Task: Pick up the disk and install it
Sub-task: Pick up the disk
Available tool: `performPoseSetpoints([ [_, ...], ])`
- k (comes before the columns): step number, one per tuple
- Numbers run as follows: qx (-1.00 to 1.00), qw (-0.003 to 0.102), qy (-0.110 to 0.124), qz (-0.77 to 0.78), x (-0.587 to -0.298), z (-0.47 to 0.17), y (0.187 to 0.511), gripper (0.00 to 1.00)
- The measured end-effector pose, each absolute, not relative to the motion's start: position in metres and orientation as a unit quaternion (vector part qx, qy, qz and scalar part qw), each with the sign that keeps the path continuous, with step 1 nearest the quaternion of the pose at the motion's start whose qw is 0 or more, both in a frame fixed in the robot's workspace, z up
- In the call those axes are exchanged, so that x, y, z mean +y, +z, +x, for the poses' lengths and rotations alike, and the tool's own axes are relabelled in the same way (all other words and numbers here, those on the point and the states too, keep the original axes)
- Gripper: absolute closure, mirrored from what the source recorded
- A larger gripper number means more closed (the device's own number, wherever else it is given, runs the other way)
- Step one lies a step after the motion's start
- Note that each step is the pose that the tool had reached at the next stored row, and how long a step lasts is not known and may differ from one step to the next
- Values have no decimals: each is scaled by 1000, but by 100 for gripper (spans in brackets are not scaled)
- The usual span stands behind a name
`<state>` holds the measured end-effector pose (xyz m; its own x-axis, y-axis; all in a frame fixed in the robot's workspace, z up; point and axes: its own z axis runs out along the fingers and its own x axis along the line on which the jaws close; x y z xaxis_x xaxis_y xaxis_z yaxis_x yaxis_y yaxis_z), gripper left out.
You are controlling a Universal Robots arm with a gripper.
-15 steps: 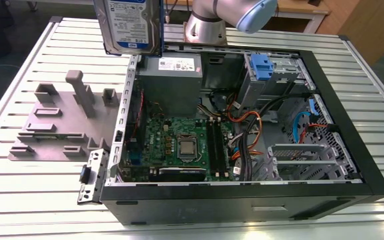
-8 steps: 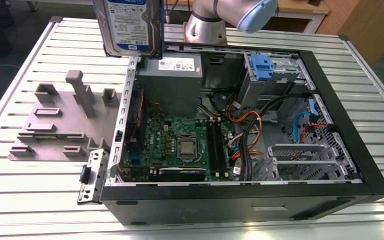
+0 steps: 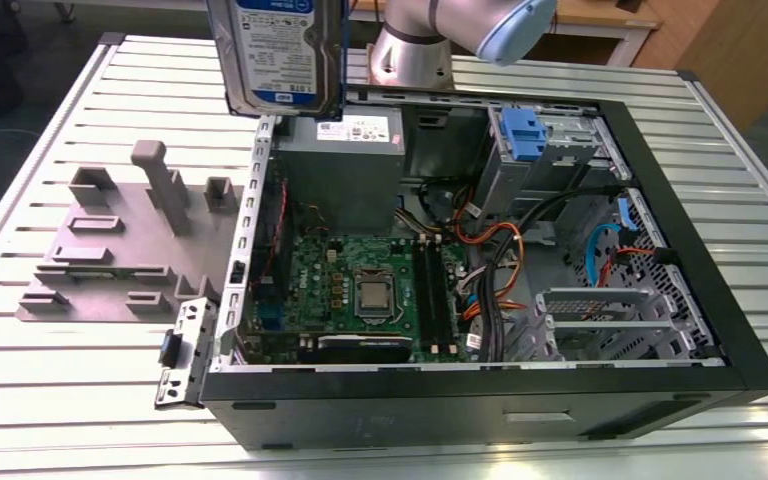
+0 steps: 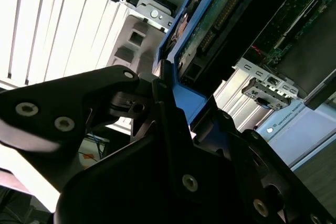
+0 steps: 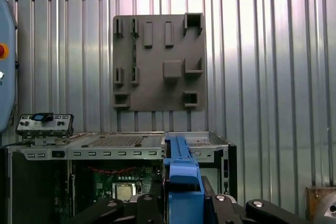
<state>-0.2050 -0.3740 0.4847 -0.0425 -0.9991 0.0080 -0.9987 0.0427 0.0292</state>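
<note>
The disk (image 3: 277, 50), a silver drive with a white-and-blue label in a blue bracket, hangs upright in the air above the back corner of the open computer case (image 3: 704, 330), on the exterior view's left. In both wrist views my gripper (image 5: 181, 200) is shut on the disk's blue bracket (image 5: 181, 174), its black fingers (image 5: 142, 203) pressing the two sides. The second wrist view shows the disk's (image 4: 220, 19) green circuit-board underside beyond the gripper (image 4: 157, 85).
The case lies on its side on a slatted metal table (image 3: 64, 400), showing the motherboard (image 3: 357, 285), a grey power supply (image 3: 344, 170), a small blue clip (image 3: 523, 135) and a metal drive cage (image 3: 598, 320). A grey fixture plate (image 3: 117, 250) lies beside it. The arm's base (image 3: 418, 50) stands behind.
</note>
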Motion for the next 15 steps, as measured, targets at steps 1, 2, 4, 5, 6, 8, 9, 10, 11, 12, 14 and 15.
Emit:
performPoseSetpoints([
  [1, -722, 13, -8, 692, -374, -205, 485, 64],
  [2, -722, 13, -8, 692, -375, -205, 485, 64],
  [4, -722, 13, -7, 692, -377, -205, 484, 64],
  [5, -722, 13, -7, 692, -378, -205, 484, 64],
  [6, -722, 13, -7, 692, -378, -205, 484, 64],
  [8, -722, 13, -7, 692, -378, -205, 484, 64],
  [9, -722, 13, -7, 692, -378, -205, 484, 64],
  [10, -722, 13, -7, 692, -378, -205, 484, 64],
  [11, -722, 13, -7, 692, -379, -205, 484, 64],
  [12, -722, 13, -7, 692, -380, -205, 484, 64],
  [14, -722, 12, -7, 692, -384, -205, 484, 64],
  [15, -722, 12, -7, 691, -385, -204, 484, 64],
])
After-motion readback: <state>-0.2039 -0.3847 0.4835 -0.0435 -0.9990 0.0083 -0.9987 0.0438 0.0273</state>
